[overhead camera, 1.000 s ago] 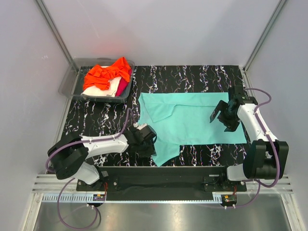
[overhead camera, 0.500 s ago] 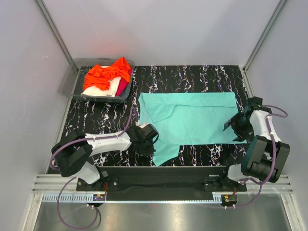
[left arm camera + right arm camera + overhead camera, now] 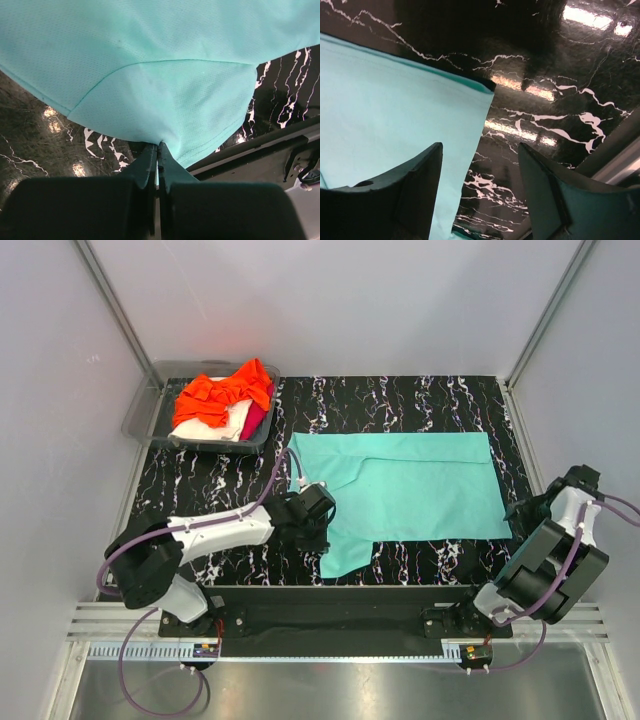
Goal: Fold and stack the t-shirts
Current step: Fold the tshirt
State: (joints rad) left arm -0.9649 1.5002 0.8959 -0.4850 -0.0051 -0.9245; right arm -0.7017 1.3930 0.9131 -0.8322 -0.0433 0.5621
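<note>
A turquoise-teal t-shirt (image 3: 410, 485) lies spread flat on the black marbled table, with a flap hanging toward the near edge. My left gripper (image 3: 317, 516) is shut on the near left part of this shirt. In the left wrist view the cloth (image 3: 160, 65) bunches into the closed tips of that gripper (image 3: 159, 146). My right gripper (image 3: 528, 512) stands open just off the shirt's right edge. In the right wrist view the right gripper (image 3: 480, 152) straddles the shirt's edge (image 3: 395, 110) and holds nothing. Orange (image 3: 225, 390), cream-white (image 3: 226, 423) and magenta-red (image 3: 257, 418) t-shirts are piled at the back left.
The piled shirts sit in a grey plastic tray (image 3: 145, 422) at the table's back left corner. Grey walls enclose the table on three sides. A metal rail (image 3: 340, 625) carrying the arm bases runs along the near edge.
My left gripper shut on the teal shirt's near left part and drew it slightly back and right. My right arm withdrew from over the shirt to the table's right edge.
</note>
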